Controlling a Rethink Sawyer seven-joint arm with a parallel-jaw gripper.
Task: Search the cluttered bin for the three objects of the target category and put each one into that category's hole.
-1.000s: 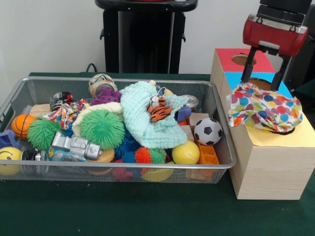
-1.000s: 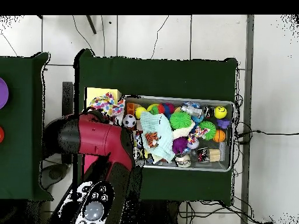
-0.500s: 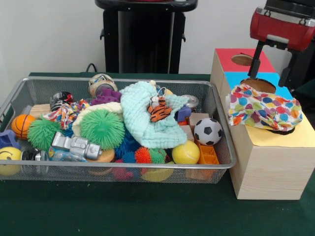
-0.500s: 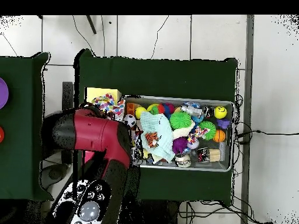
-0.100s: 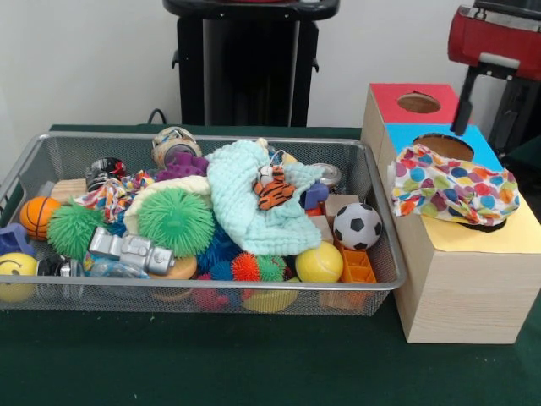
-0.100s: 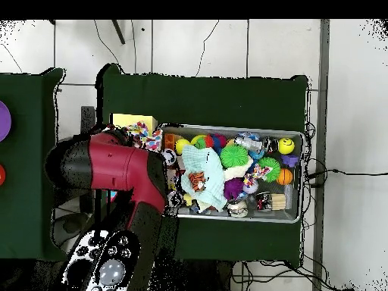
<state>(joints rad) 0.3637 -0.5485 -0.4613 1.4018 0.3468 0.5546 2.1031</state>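
Observation:
A polka-dot cloth lies spread on top of the wooden box, covering most of the yellow panel and its hole. It also shows beside the arm as the polka-dot cloth. My gripper hangs above and behind it, over the blue panel, open and empty. Its red body sits at the top right corner. The red panel's hole and the blue panel's hole are uncovered. A mint cloth with a small tiger toy on it lies in the wire bin.
The bin holds a soccer ball, a yellow ball, a green spiky ball, a basketball, a smiley ball and a silver robot toy. In the overhead view the red arm hides most of the box.
The gripper has risen and drifted right, away from the polka-dot cloth, which stays on the box. Nothing in the bin has moved.

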